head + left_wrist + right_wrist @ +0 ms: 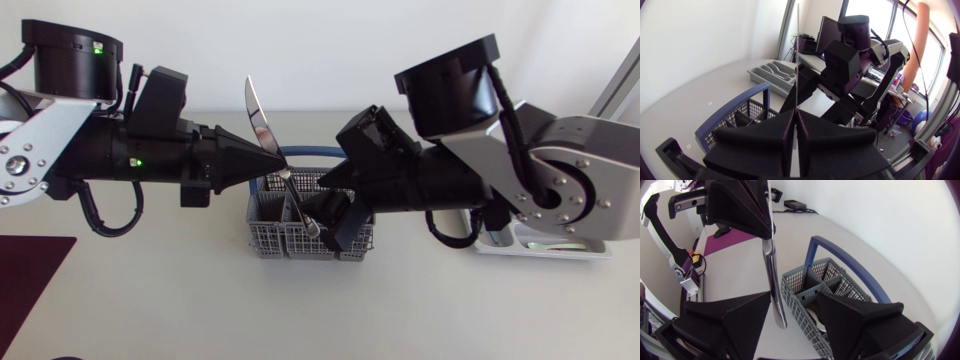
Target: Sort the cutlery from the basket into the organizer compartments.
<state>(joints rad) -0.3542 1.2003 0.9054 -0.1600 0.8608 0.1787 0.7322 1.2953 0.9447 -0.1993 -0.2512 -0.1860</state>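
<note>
One knife (254, 110) is clamped blade up in the left tool (271, 166) above the basket (265, 241), handle hanging between the spread fingers of the right tool (794, 305); if the left lets go before the right closes, it likely drops, well apart from the organizer (771, 75)

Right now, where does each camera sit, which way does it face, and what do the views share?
Head view: fixed above the table, looking down; both arms show, left gripper holding the knife above the basket.
Left wrist view: on the left arm's last link, facing the right arm and organizer; own gripper at lower edge.
Right wrist view: on the right arm's last link, facing the left gripper; open right gripper at lower edge.
Shared: all three show knife and basket.
</note>
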